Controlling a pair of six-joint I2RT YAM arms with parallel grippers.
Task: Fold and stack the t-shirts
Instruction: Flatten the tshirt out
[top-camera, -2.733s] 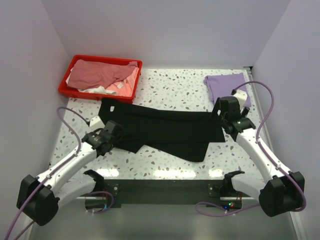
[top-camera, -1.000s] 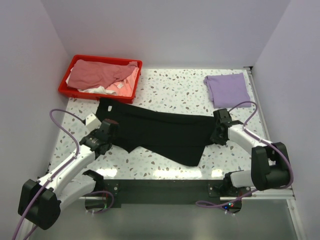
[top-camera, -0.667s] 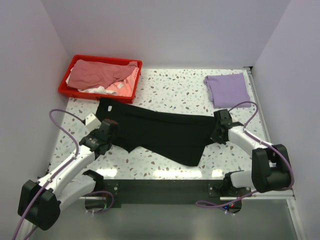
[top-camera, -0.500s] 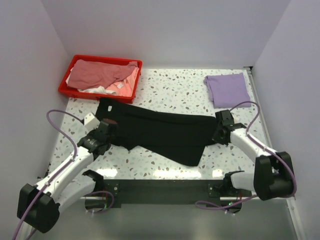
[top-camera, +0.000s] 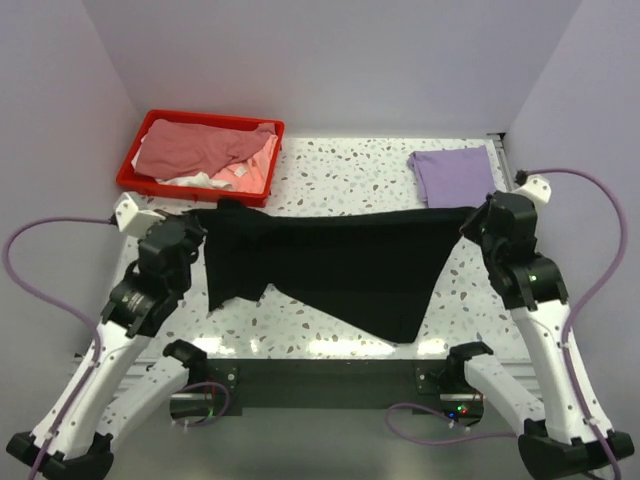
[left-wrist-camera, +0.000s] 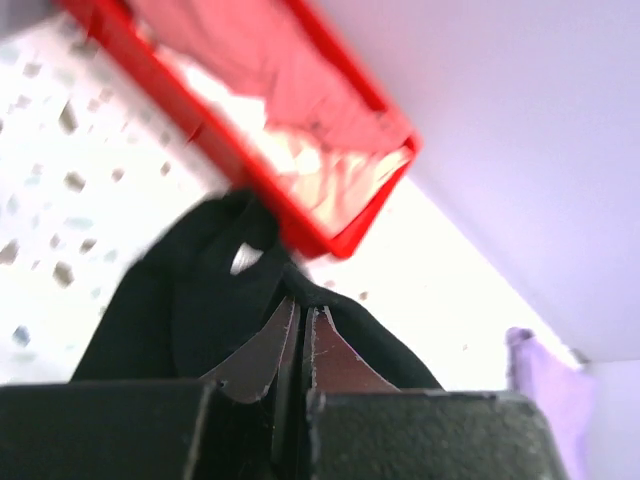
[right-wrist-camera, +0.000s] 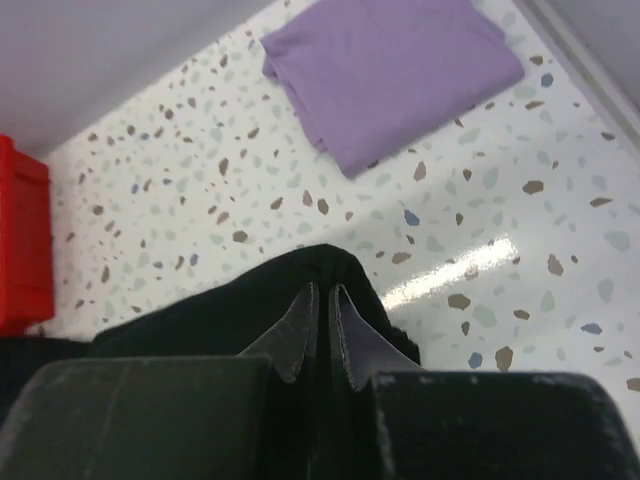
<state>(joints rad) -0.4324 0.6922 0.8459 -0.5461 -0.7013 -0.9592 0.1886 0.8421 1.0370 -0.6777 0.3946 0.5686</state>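
The black t-shirt (top-camera: 340, 265) hangs stretched between my two raised grippers, its lower part draped over the table. My left gripper (top-camera: 205, 228) is shut on the shirt's left end; in the left wrist view its jaws (left-wrist-camera: 300, 310) pinch black cloth (left-wrist-camera: 180, 310). My right gripper (top-camera: 470, 222) is shut on the right end, with black cloth (right-wrist-camera: 200, 315) bunched round its closed jaws (right-wrist-camera: 322, 295). A folded light purple t-shirt (top-camera: 452, 175) lies flat at the back right (right-wrist-camera: 390, 70). Dusty pink and white t-shirts (top-camera: 200, 150) lie crumpled in the red bin.
The red plastic bin (top-camera: 135, 160) stands at the back left, its corner close behind the lifted shirt in the left wrist view (left-wrist-camera: 330, 240). White walls close in the table on three sides. Speckled tabletop (top-camera: 350, 175) shows between bin and purple shirt.
Both arms have risen and spread apart, lifting and stretching the black t-shirt off the table. The right gripper closed on the shirt's right end within the last second.
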